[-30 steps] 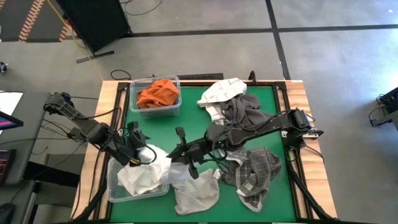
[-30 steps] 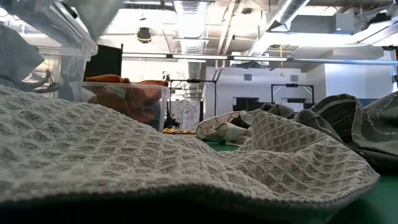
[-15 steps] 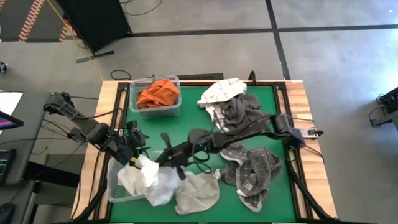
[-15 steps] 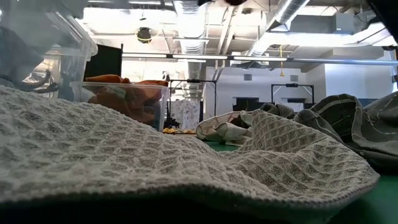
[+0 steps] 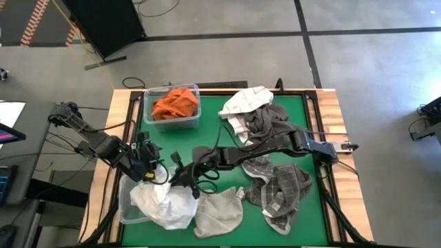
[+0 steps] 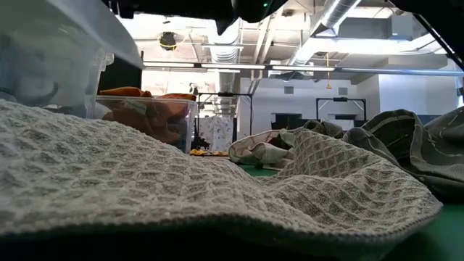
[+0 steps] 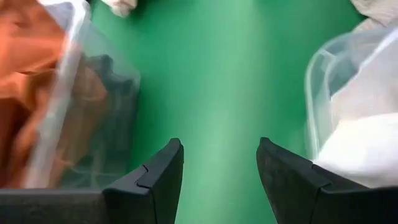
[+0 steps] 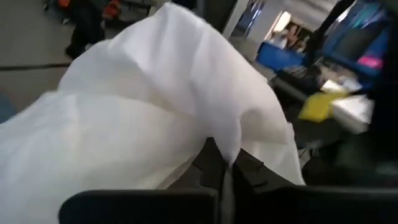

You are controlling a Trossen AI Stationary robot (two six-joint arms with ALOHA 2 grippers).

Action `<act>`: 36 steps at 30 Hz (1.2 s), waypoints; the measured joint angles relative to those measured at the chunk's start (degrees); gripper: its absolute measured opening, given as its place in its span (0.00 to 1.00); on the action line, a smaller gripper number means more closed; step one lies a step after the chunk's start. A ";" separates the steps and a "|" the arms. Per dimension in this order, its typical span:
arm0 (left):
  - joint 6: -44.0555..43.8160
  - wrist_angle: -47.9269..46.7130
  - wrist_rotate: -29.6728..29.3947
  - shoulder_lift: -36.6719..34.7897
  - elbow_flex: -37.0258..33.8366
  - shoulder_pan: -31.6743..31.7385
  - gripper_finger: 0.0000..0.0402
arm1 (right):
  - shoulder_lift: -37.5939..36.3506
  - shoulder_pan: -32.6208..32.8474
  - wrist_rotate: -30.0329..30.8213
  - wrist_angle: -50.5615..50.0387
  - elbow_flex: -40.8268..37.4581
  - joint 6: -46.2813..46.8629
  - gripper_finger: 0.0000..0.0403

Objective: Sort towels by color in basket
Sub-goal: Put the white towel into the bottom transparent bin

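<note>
1. Your right gripper (image 5: 180, 180) reaches across the table to the near left bin (image 5: 126, 207), and its fingers are pinched on a fold of a white towel (image 8: 155, 124). In the right wrist view the cloth bunches up smooth and bright, with one crease running down into the closed fingertips.

2. Your left gripper (image 7: 217, 180) sits just beside the right one, over the far edge of the same bin. Its fingers stand apart with nothing between them, only green mat (image 7: 211, 81) showing in the gap.

3. The white towel (image 5: 165, 203) fills the near left bin in a crumpled heap and spills over the bin's right wall.

4. Touching that spill, a cream towel (image 5: 219, 212) with a waffle weave lies flat on the mat. The low view looks across its raised diamond texture (image 6: 145, 188).

5. The far left bin (image 5: 148, 120) is clear plastic and holds rust orange towels (image 5: 176, 103), rumpled and piled to about the rim. You can see the orange through the wall in the left wrist view (image 7: 31, 56).

6. At the far middle of the table a white towel with thin stripes (image 5: 247, 100) lies loosely folded, with a dark grey towel (image 5: 265, 124) touching its near side and passing under your right arm.

7. On the near right a grey-and-white checked towel (image 5: 286, 189) lies wrinkled on the mat, well apart from both bins.
</note>
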 joint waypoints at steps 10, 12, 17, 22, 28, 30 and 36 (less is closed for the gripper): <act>4.50 -2.30 -0.31 -0.02 4.15 0.02 0.48 | -0.39 -0.38 -0.36 -13.10 0.13 -1.11 0.09; 4.68 -2.34 -0.31 -0.02 4.36 0.02 0.48 | -1.46 -0.44 0.59 -17.63 0.13 -1.10 0.09; 4.70 -2.27 -0.31 0.00 4.38 0.02 0.48 | -5.19 -0.50 6.44 -27.75 -0.03 -2.64 0.10; 4.70 -2.00 -0.79 0.00 4.38 0.02 0.48 | -10.94 -0.60 8.64 -33.83 -0.01 -3.74 0.10; 5.81 0.21 -0.86 0.01 4.38 0.02 0.48 | -14.26 -1.27 8.68 -40.37 -0.04 -1.40 0.10; 6.75 1.30 -0.86 0.00 4.38 0.02 0.48 | -14.43 -1.23 8.68 -38.18 -0.04 -0.46 0.10; 7.89 2.42 -0.27 -0.04 4.73 0.02 0.48 | -11.41 0.37 7.20 -29.58 -0.01 -1.08 0.10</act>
